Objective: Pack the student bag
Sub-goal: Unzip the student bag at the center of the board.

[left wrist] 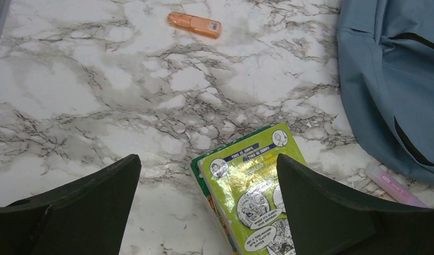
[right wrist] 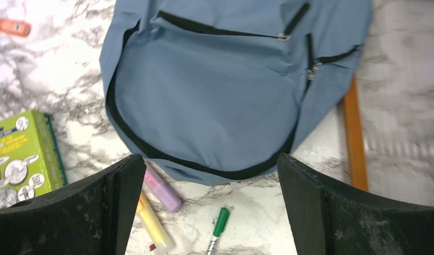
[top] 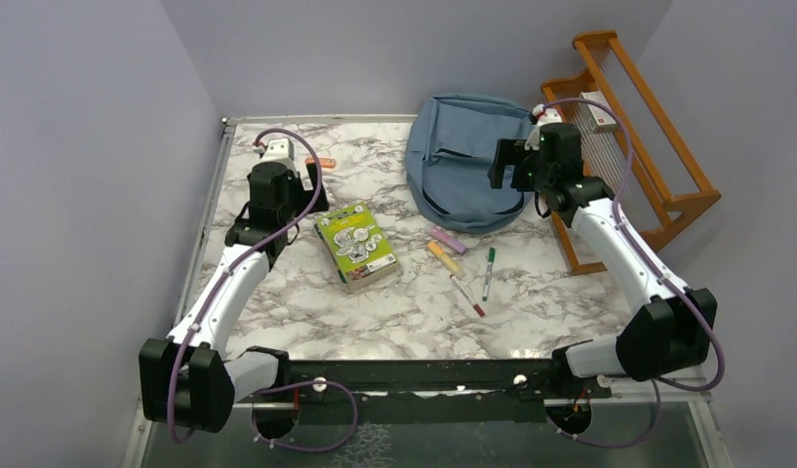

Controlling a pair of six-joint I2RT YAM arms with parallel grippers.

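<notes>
Student bag [right wrist: 214, 95]: flat on the marble table [left wrist: 71, 79], far side, its upper edge cut off in the right wrist view. We see right gripper [right wrist: 209, 159] and left gripper [left wrist: 206, 159] spread wide, empty; a green book [left wrist: 252, 196], partly cropped, shows between the left fingers.

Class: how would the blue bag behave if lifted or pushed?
Probably floppy: the bag lies flat and creased, so it should sag when lifted. Likely light, since it looks empty. Pushed, its soft fabric may bunch rather than slide.
</notes>
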